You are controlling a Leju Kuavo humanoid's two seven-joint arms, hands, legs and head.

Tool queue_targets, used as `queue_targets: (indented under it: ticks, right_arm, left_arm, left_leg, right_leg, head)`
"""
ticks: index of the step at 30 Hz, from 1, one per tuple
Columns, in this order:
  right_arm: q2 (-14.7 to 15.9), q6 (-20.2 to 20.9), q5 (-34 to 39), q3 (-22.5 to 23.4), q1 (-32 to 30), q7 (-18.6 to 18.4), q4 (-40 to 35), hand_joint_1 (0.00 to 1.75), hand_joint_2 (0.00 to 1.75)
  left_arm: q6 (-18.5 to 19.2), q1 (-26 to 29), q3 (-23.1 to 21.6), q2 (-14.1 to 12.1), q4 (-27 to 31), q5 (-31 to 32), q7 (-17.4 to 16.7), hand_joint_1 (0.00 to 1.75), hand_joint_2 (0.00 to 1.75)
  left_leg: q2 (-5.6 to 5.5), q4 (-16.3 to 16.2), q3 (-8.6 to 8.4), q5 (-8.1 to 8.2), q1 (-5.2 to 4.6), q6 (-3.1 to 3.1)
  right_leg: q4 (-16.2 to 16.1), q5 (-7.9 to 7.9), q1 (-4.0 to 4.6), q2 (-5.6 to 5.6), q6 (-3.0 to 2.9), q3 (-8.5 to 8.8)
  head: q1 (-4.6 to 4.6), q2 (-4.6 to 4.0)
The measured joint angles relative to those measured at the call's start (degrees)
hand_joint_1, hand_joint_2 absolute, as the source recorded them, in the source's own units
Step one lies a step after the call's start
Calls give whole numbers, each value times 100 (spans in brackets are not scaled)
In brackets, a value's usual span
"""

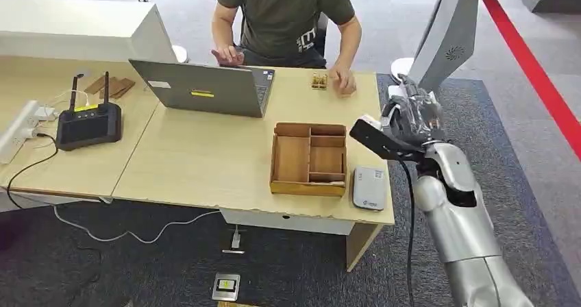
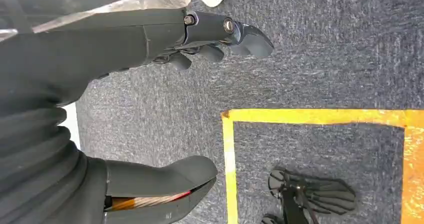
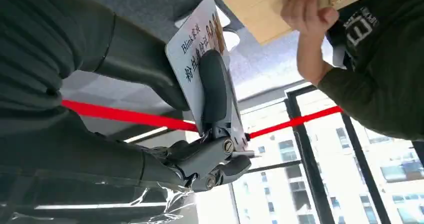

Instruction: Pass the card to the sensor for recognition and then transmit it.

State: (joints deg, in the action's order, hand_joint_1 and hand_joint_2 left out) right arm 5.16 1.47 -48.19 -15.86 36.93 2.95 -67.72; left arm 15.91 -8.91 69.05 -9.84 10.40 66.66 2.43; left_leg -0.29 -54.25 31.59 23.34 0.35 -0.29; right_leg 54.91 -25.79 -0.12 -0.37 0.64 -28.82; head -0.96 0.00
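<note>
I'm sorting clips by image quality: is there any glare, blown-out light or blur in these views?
Head view: even light, sharp, soft shadows on the table. Right wrist view: the windows behind are blown out bright, yet the card in the right hand reads clearly. Left wrist view: the left hand is dim and close; the carpet is sharp.

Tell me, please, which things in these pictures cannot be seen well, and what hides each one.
- Card: in the right wrist view, a finger of the right hand covers part of its print.
- Card in the head view: hidden behind the right hand, only a white corner shows.
- Sensor: its markings are too small to read.
- Laptop: its screen faces the person, away from the camera.
- Left hand: cut off by the picture's edge.
</note>
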Motion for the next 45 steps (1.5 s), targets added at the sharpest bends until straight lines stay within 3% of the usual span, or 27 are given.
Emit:
queue_targets:
  ticks: [7,11,16,18,19,23,35,45]
  right_arm:
    - [454,71,192,358,-1095,109,-959,175,175]
    - [596,-293,430,360,-1437,188,-980,175,175]
    - [599,-305,441,360,-1454,193,-980,175,175]
    - [627,-458,542,347,-1580,284,-952,175,175]
    - [633,-724,653,295,-1711,437,-795,175,175]
    - [592,-1059,679,8,-1733,529,-561,175,175]
    - [430,-1004,605,-282,-1676,444,-404,175,175]
    - [21,-1179,507,-516,-1321,765,771,175,175]
  left_arm:
    - [-13,0,4,-11,0,-13,26,0,175]
    - [-26,-18,7,-20,0,-7,31,0,175]
    - [-26,-17,7,-20,-2,-4,33,0,175]
    - [-33,-11,7,-20,0,0,37,0,175]
    - [-59,-31,9,-17,-2,-4,42,0,175]
    - [-112,-41,15,-15,0,26,81,0,175]
    - [-26,-43,13,-20,0,105,186,0,175]
    - [-20,-47,13,-20,0,120,162,0,175]
  left_leg:
    - [0,1,1,6,-1,1]
    - [2,1,0,6,4,0]
    - [2,1,1,6,4,0]
    - [1,2,3,6,3,0]
    - [1,2,2,6,3,0]
    - [2,2,3,6,3,0]
    - [2,2,2,5,3,0]
    - [2,3,3,5,4,-1]
  right_leg:
    - [0,0,1,4,0,1]
    - [0,-1,5,8,-1,4]
    - [0,-1,5,8,-1,4]
    - [1,-1,5,8,-1,3]
    - [2,-1,6,9,-1,3]
    - [3,-1,6,8,-1,3]
    - [3,-1,6,8,-1,4]
    - [4,-1,7,9,-1,4]
  head:
    - [0,0]
    - [0,0]
    - [0,0]
    - [-2,0]
    - [0,0]
    - [0,0]
    - [-2,0]
    - [0,0]
